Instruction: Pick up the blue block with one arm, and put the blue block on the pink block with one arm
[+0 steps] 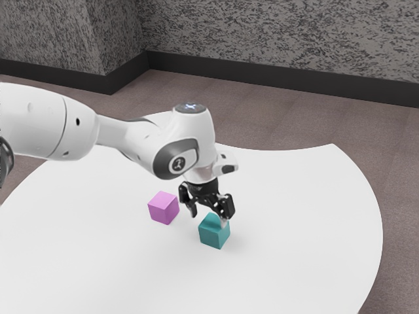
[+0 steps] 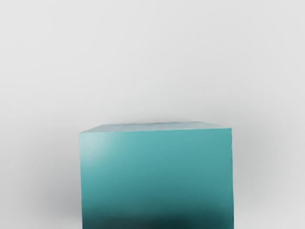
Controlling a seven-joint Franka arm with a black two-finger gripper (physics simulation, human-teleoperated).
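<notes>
Its fingers (image 1: 192, 208) apart just above the blue block (image 1: 214, 232), the gripper (image 1: 209, 212) should sink straight, centred, and clamp opposite faces squarely, clear of the nearby pink block (image 1: 163, 207).

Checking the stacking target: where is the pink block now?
The pink block sits on the table, at the exterior view's left of the blue block beneath the gripper.
</notes>
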